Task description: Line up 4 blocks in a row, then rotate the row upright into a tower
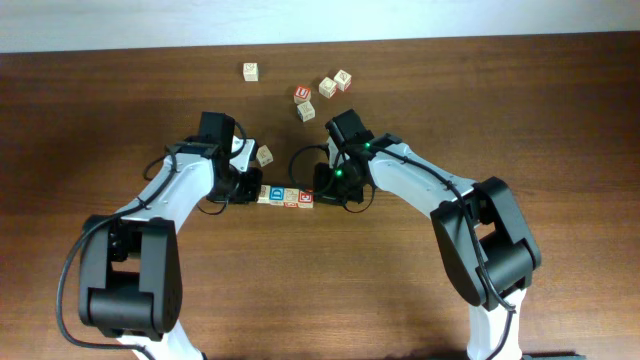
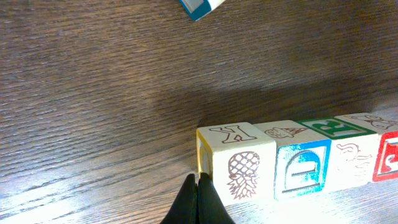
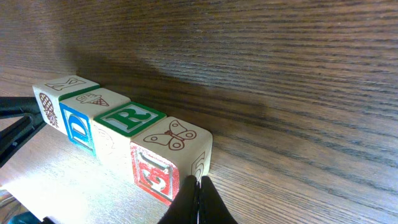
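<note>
1. The row of four blocks (image 1: 285, 196) lies end to end on the counter (image 1: 520, 110), a little toward 6 o'clock of its middle. The pineapple block (image 2: 239, 162) is at the 9 o'clock end, followed by the blue D block (image 2: 303, 168) and the green R block (image 2: 356, 158). The red block (image 3: 152, 171) closes the 3 o'clock end, and neighbouring faces touch.
2. The left claw (image 2: 199, 186) is pinched fully closed on nothing, its tips at the pineapple block's outer lower corner. The right claw (image 3: 198, 190), likewise closed and empty, sits at the red block's outer end.
3. Step in hand, as I judge it: the row is bracketed from both ends, ready to be turned as one. Whether the tips press or merely touch is hard to tell.
4. The next move calls for equal inward pressure and matched sweeps, or the row may buckle at a joint.
5. The left arm (image 1: 165, 190) and right arm (image 1: 420, 180) reach in from 6 o'clock, forearms converging and wrists low.
6. The loose blocks (image 1: 327, 87) lie toward 12 o'clock, and a single pale cube (image 1: 264, 155) lies near the row at 11 o'clock.
</note>
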`<move>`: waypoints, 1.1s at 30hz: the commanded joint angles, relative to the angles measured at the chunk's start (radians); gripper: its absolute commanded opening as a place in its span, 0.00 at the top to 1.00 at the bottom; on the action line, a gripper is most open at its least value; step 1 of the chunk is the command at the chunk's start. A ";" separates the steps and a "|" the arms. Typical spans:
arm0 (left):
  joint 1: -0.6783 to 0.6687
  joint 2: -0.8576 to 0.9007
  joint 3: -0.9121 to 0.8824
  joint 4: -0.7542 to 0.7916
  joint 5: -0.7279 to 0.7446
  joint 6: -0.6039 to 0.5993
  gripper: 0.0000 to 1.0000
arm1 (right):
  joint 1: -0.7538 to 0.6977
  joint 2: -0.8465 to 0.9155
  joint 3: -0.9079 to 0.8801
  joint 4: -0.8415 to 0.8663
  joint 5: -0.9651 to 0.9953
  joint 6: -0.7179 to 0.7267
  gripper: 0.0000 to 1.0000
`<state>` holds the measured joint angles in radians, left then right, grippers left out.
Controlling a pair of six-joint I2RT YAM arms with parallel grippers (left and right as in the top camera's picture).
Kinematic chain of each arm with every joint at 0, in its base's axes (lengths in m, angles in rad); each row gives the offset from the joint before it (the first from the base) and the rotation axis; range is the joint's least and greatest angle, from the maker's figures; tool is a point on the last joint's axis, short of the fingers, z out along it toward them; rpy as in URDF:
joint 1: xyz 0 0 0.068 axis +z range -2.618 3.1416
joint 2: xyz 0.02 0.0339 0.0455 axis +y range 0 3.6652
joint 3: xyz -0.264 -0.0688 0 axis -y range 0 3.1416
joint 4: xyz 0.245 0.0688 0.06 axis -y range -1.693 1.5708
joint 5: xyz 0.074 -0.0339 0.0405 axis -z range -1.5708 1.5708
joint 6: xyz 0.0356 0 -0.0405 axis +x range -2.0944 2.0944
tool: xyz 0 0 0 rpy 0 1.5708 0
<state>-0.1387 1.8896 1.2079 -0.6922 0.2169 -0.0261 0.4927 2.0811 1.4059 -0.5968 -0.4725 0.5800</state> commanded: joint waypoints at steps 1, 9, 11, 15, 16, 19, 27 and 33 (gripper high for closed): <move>-0.006 0.006 0.016 -0.001 0.068 -0.003 1.00 | 0.011 0.007 0.007 0.008 -0.013 0.005 0.96; -0.008 0.006 0.016 -0.001 0.106 -0.003 1.00 | 0.012 0.003 0.010 0.030 -0.033 -0.023 0.95; -0.010 0.006 0.016 -0.002 0.111 -0.003 1.00 | 0.019 -0.006 0.010 0.037 -0.033 -0.047 0.95; -0.023 0.006 0.016 -0.002 0.110 -0.004 1.00 | 0.056 -0.021 0.027 0.037 -0.009 -0.079 0.96; -0.025 0.006 0.016 -0.002 0.110 -0.004 1.00 | 0.059 -0.023 0.031 0.036 -0.005 -0.079 0.95; -0.034 0.006 0.016 -0.002 0.109 -0.003 1.00 | 0.064 -0.026 0.033 0.037 -0.005 -0.085 0.95; -0.038 0.006 0.016 -0.001 0.110 -0.008 1.00 | 0.069 -0.068 0.033 0.039 -0.006 -0.086 0.95; -0.038 0.006 0.016 -0.002 0.113 -0.008 1.00 | 0.079 -0.086 0.042 0.063 -0.043 -0.086 0.96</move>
<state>-0.1383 1.8896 1.2079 -0.6930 0.2012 -0.0265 0.5228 2.0525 1.4082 -0.5663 -0.4152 0.5110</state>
